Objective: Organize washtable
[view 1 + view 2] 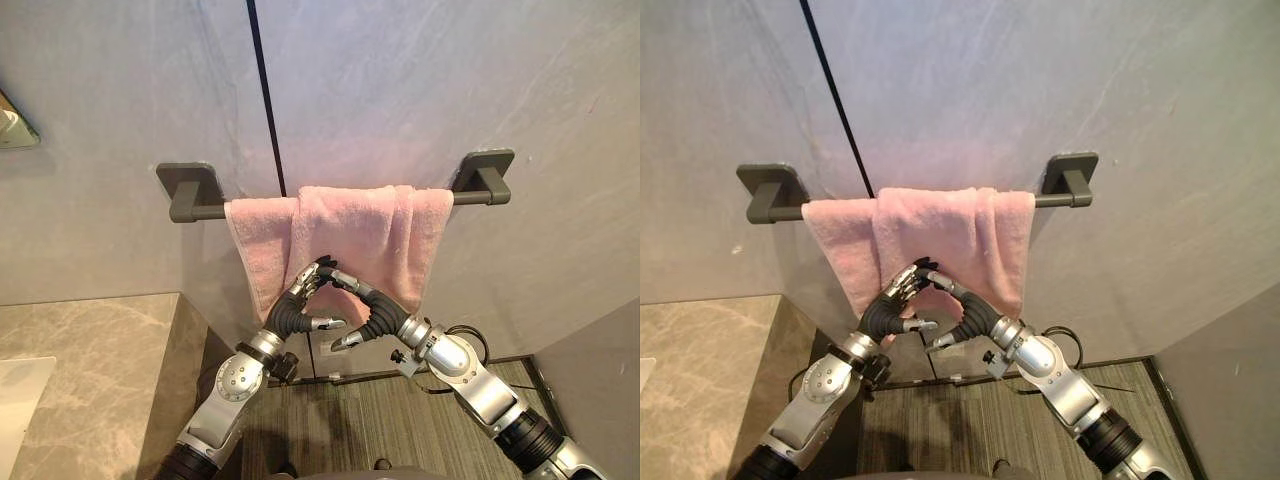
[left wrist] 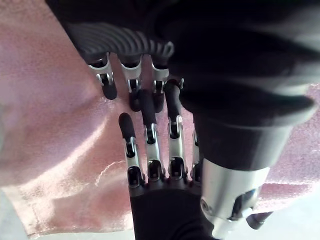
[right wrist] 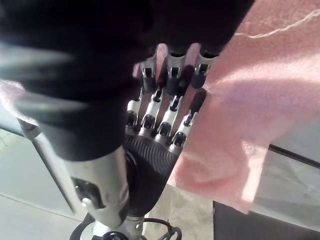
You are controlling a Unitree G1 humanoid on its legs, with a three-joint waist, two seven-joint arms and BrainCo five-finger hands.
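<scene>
**Together at the towel: two hands, fingertip to fingertip**

Nearly straight and a little apart, the fingers (image 2: 150, 145) of the left hand (image 1: 288, 312) reached up with their dark tips meeting the tips of the right hand (image 1: 375, 312), whose own fingers (image 3: 172, 112) were just as straight and loosely spread. Neither set curled round anything. Both thumbs stuck out lower down, away from the cloth. The two hands formed a peak in front of the lower middle of the pink towel (image 1: 350, 230), their fingers close against it. Whether they pressed on it could not be told.

The towel hung draped over a dark grey towel bar (image 1: 195, 212), in overlapping folds, and covered the bar from near its left bracket almost to its right one. The bar was fixed to a grey wall (image 1: 420, 90) crossed by a thin dark vertical seam (image 1: 265, 90). A marbled countertop (image 1: 90, 360) lay at the lower left, and striped flooring (image 1: 350, 420) below the arms.
</scene>
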